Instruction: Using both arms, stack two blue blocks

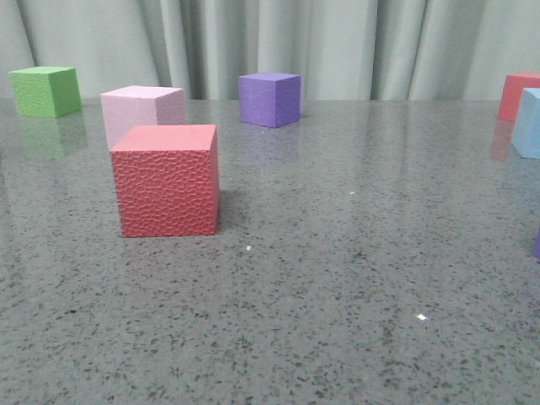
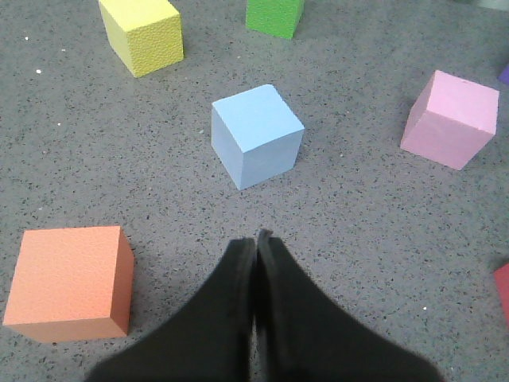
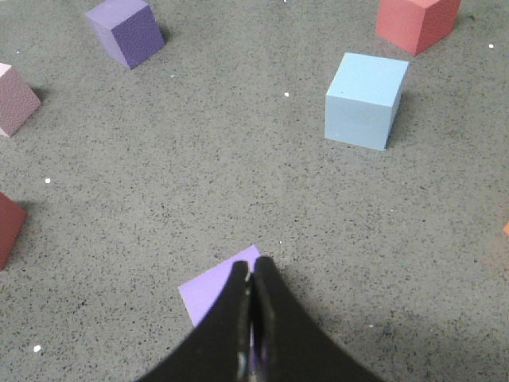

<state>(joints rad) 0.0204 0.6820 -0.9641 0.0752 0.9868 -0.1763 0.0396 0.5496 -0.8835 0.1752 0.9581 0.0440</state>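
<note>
Both grippers hang pressed together and empty, left gripper [image 2: 256, 239] just short of one blue block [image 2: 257, 136], right gripper [image 3: 252, 274] farther back from the other blue block [image 3: 366, 99], so each should spread wide and square up before descending.

Two blue blocks [image 2: 257, 135] [image 3: 366, 99], two red cubes [image 1: 167, 181] [image 1: 519, 94] and two purple cubes [image 1: 270, 99] [image 3: 211, 290] are counted. One pink cube [image 1: 139, 110], one green cube [image 1: 45, 91], one yellow cube [image 2: 143, 36] and two orange cubes [image 2: 70, 278] are seen.
</note>
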